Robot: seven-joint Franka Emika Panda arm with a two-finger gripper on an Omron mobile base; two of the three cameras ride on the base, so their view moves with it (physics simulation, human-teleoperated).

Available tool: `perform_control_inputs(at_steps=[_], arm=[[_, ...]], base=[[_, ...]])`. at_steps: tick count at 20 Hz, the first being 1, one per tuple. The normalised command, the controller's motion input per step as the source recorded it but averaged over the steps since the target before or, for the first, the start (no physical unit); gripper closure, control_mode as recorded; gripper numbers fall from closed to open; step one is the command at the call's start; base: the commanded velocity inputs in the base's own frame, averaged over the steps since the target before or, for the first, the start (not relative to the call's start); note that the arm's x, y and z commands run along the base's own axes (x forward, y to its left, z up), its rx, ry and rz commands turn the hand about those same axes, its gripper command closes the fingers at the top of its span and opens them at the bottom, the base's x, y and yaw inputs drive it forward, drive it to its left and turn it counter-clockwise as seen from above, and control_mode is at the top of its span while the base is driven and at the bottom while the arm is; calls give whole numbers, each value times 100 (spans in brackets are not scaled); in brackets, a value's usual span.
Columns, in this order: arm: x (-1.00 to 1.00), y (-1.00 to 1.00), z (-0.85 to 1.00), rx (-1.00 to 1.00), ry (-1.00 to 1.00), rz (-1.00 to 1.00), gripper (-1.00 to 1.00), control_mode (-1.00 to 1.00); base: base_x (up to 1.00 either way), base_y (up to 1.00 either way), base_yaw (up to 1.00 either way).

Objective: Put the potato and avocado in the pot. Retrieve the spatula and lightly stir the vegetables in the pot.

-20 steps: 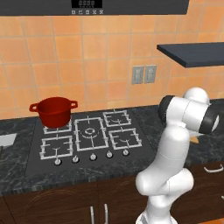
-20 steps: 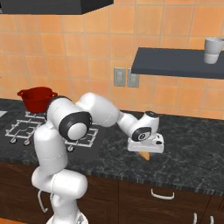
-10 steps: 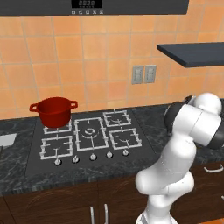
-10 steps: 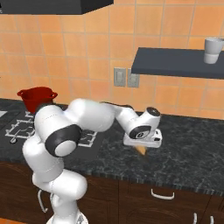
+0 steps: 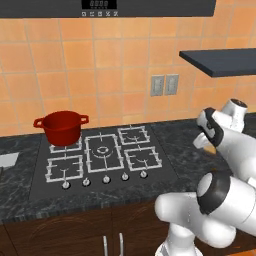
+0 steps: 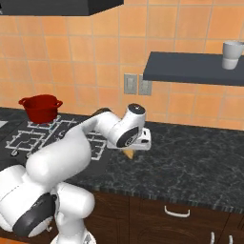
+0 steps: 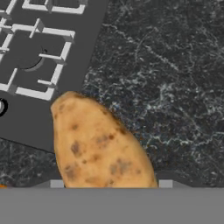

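The white arm reaches forward and to the right, elbow bent, wrist turned downward. The gripper [image 6: 136,145] hangs low, pointing down; its jaws are closed on a potato.

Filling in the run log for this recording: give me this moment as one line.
stage: potato pickup | gripper: closed on potato, over counter right of stove | pot: back-left burner | contents: not visible

Glossy white rounded arm [image 6: 71,152], dark joints
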Motion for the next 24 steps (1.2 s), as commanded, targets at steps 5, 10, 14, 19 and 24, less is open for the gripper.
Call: perform_control_inputs(at_steps=[5,10,14,19,24], arm=[[-29,99,100,-1,0,8,100,-100],[-28,64,100,-3,0,3,100,-100],[-15,3,97,-1,0,0,100,-100],[-45,-4,60,-1,-11,0,100,-100],[-15,0,8,0,-7,3,100,-100]], base=[[0,0,0],[0,0,0],[0,0,0],[0,0,0],[0,0,0]])
